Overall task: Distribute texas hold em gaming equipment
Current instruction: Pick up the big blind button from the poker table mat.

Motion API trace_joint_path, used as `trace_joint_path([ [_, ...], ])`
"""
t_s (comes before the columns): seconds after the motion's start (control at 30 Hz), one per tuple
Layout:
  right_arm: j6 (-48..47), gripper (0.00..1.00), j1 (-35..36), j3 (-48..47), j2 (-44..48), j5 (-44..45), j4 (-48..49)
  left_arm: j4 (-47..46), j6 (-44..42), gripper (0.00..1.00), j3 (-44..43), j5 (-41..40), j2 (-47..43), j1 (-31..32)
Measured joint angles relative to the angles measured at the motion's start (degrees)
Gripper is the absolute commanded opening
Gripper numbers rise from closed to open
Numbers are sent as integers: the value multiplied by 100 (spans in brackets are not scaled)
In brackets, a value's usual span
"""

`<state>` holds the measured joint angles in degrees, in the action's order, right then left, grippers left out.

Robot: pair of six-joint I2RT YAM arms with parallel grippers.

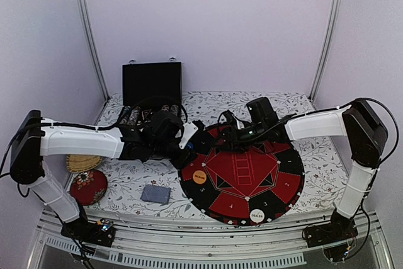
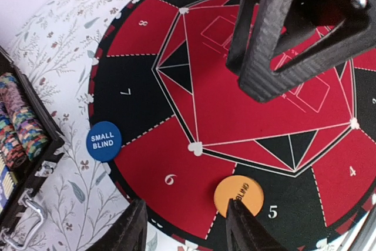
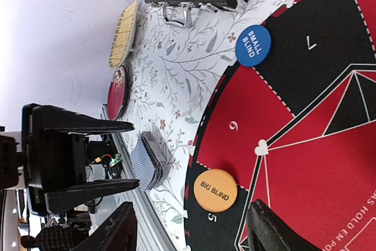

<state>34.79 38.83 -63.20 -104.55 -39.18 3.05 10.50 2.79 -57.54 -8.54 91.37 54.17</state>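
Note:
The orange BIG BLIND button [image 2: 239,195] lies on the round red-and-black mat [image 2: 170,163] at the line between seats 5 and 6; it also shows in the top view [image 1: 199,176]. The blue SMALL BLIND button [image 2: 103,141] lies at the mat's rim by seat 7. The white DEALER button [image 1: 257,216] lies at the mat's near edge. The grey-backed card deck [image 1: 155,194] sits on the cloth left of the mat. My left gripper [image 2: 188,230] is open and empty above seat 6. My right gripper [image 3: 191,233] is open and empty above the mat's far left part.
The open black chip case [image 1: 151,86] with rows of striped chips [image 2: 20,124] stands at the back left. A woven coaster [image 1: 83,163] and a red round pad [image 1: 88,186] lie at the left. The two grippers [image 1: 201,142] are close together.

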Motion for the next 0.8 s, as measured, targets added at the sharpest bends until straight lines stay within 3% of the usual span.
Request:
trace_joint_path([
  [0.23,-640,76,385,-754,-238,1368,-1145,35,238,63,205,-269,4,-125],
  [0.4,-1384,89,1163,-1410,-723,2212,-1847,356,782,75,455,-334,-79,-855],
  [0.57,-1976,89,1735,-2146,-1495,3108,-2577,533,1093,83,608,-435,-549,-1502],
  [0.8,-2487,81,2111,-2428,-1825,3947,-3106,535,1121,83,610,-466,-817,-1585],
])
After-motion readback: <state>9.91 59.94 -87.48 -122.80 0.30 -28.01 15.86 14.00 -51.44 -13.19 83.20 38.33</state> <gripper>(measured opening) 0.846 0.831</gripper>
